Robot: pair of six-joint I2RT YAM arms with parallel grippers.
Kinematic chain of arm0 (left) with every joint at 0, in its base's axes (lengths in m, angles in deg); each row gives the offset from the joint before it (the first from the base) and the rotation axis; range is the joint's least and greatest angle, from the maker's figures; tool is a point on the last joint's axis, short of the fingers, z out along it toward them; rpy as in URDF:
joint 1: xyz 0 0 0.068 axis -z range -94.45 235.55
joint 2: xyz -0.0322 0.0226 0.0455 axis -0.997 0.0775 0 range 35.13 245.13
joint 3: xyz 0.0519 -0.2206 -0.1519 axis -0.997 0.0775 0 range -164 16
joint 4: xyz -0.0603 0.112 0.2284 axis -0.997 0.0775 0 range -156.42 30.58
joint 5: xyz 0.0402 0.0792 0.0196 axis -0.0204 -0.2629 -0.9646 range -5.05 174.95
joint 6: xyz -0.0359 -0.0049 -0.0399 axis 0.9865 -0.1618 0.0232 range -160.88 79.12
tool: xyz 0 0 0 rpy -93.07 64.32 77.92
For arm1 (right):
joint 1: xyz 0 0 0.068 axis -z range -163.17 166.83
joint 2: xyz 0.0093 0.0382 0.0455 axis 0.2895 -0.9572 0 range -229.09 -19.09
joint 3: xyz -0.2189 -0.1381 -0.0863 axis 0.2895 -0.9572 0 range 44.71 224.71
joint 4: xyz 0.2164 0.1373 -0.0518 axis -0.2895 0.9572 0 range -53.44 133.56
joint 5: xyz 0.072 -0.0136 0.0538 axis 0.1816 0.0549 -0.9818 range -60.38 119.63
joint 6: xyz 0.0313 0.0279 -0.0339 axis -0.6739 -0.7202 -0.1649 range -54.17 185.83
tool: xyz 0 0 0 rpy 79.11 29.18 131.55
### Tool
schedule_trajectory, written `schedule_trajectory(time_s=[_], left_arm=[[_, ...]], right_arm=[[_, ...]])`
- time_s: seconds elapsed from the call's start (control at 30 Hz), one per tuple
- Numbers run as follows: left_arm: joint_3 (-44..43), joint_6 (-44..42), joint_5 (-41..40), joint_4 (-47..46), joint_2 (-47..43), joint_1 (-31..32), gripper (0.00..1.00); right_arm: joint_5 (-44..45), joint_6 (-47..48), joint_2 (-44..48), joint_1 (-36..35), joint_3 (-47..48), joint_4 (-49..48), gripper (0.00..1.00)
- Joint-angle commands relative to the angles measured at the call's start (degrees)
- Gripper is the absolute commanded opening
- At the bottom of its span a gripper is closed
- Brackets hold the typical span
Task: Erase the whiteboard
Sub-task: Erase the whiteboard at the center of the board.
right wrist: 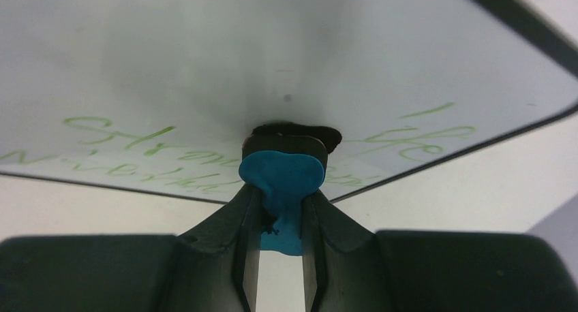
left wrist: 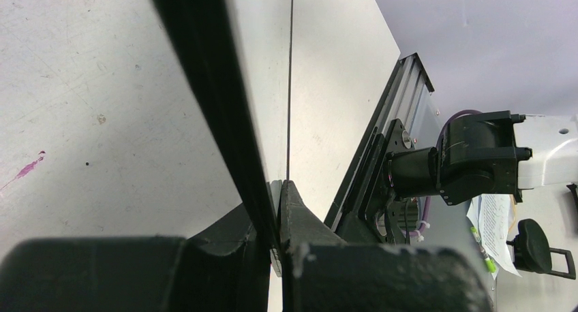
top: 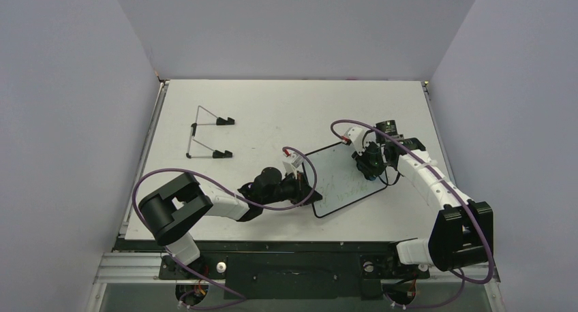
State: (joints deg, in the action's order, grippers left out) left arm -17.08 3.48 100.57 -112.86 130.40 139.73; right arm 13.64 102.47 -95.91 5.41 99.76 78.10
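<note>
The whiteboard (top: 341, 182) lies tilted near the table's middle, white face up, black rim, with green handwriting on it. My left gripper (top: 308, 184) is shut on its left edge; the left wrist view shows the board (left wrist: 262, 87) edge-on between the jaws. My right gripper (top: 371, 167) is shut on the blue-and-black eraser (right wrist: 281, 176) and presses its black pad on the board's right part. The right wrist view shows the board (right wrist: 204, 60) with green writing on both sides of the eraser.
A thin wire stand with black feet (top: 208, 136) sits at the back left of the table (top: 286, 104). Grey walls enclose the table on three sides. The metal frame rail (top: 293, 261) runs along the near edge.
</note>
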Motion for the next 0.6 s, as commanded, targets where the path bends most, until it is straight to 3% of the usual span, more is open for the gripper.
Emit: schedule_trajectory(time_s=[0.0, 0.07, 0.2, 0.57], left_arm=[[-0.02, -5.29, 3.11, -0.69, -2.63, 0.67, 0.00], [0.09, -5.40, 3.06, -0.72, -2.84, 0.68, 0.00], [0.12, -5.42, 3.02, -0.72, -2.81, 0.68, 0.00], [0.97, -5.11, 2.78, -1.48, -3.12, 0.70, 0.00]], right_arm=[[-10.44, -0.26, 1.50, -0.62, 0.71, -0.66, 0.00], [-7.44, -7.96, 4.24, 0.86, 0.02, -5.95, 0.00], [0.35, -13.18, 8.23, 4.14, -2.86, -12.77, 0.00], [3.99, -10.51, 4.43, 6.34, -1.52, -8.77, 0.00]])
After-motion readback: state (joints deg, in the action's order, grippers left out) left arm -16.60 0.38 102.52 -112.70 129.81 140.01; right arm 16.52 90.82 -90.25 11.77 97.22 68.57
